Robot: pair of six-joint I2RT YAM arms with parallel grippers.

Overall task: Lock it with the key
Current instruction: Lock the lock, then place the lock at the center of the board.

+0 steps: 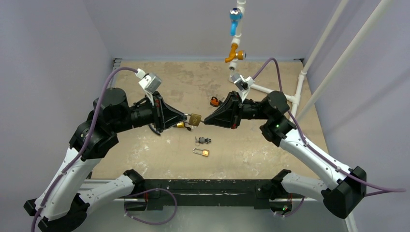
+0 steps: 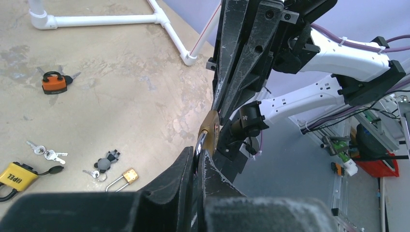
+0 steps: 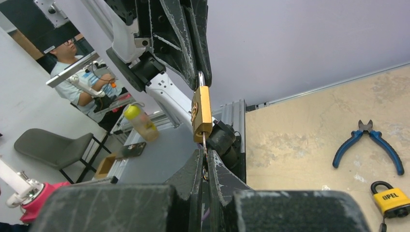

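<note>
Brass padlock [image 1: 195, 118] hangs in mid-air above the table [image 1: 270, 145] in the top view. It is clamped in the left gripper [image 1: 186, 120], and the right gripper [image 1: 206, 120] sits nose-to-nose against it.

Left wrist view: jaws pinched tight, the brass body just beyond them. An orange padlock [image 2: 54, 82] lies well apart on the table.

Right wrist view: jaws clenched on the key [image 3: 205, 144], which meets the padlock's underside. The shackle [image 3: 200, 79] vanishes between the left fingers above.
</note>
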